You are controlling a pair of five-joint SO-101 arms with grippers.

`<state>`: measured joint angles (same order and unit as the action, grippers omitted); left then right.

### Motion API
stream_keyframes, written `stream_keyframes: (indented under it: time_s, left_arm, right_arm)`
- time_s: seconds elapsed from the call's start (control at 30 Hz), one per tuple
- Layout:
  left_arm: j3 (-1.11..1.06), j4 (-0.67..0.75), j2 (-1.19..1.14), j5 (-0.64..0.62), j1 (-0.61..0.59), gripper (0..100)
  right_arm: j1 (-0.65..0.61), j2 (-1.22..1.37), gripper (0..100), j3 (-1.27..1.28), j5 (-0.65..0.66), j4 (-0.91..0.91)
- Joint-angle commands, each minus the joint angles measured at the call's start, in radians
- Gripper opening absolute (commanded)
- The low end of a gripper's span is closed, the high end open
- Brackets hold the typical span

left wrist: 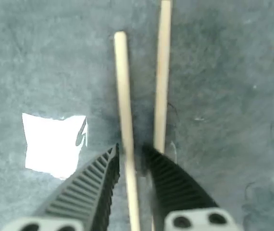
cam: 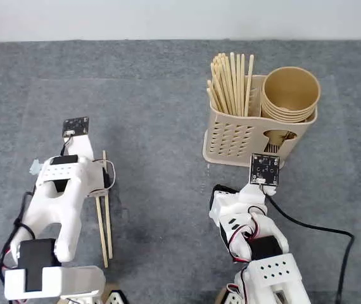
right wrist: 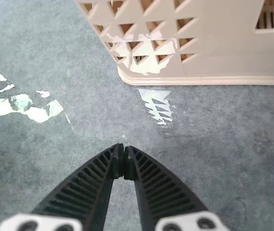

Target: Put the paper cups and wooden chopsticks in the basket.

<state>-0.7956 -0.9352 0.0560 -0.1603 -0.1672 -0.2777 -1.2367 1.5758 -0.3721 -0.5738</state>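
the grey mat (cam: pixel 155 95) carries one basket (cam: pixel 237 136), standing far and to the right in my high view. its right compartment holds a nested stack of paper cups (cam: pixel 290 95); i make out several rims but can't count them for sure. its left compartment holds a bundle of chopsticks (cam: pixel 231 79) standing on end, roughly a dozen, too crowded to count exactly. two loose chopsticks (cam: pixel 104 218) lie flat and side by side on the mat beside my left arm, long axis running near to far, in line with that arm. the left gripper (left wrist: pixel 130 150) sits right over them, jaws narrowly parted astride one stick, the second stick just outside one finger, and i see no clamp yet. the right gripper (right wrist: pixel 123 153) is clenched on nothing, just short of the basket wall and well apart from the loose pair. the left arm is clearly nearer, and from its grip the basket lies far off to the right.
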Motion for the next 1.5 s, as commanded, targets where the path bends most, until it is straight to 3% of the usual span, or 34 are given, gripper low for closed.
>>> stream_keyframes:
  time_s: [0.0,0.37,0.67,0.8,0.93,1.13,1.47]
  left_arm:
    - [-0.001,-0.017,0.023,0.008,0.003,2]
    - [0.031,-0.086,0.048,-0.002,0.037,1]
    - [0.289,-0.399,0.264,-0.049,0.040,1]
    - [0.404,-0.457,0.319,-0.051,0.040,1]
    - [0.503,-0.456,0.321,-0.130,0.081,1]
    - [0.671,-0.419,0.327,-0.279,0.262,1]
    - [0.852,-0.068,0.328,-0.407,0.463,1]
  right_arm:
    - [-0.002,-0.016,0.9,-0.006,0.000,0.018]
    - [-0.002,-0.016,0.9,-0.006,0.000,0.015]
    - [-0.002,-0.016,0.9,-0.006,0.000,0.016]
    - [-0.002,-0.016,0.9,-0.006,0.000,0.018]
    - [-0.004,-0.016,0.9,-0.006,0.000,0.018]
    - [-0.004,-0.016,0.9,-0.006,0.000,0.016]
    - [-0.004,-0.016,0.9,-0.006,0.000,0.018]
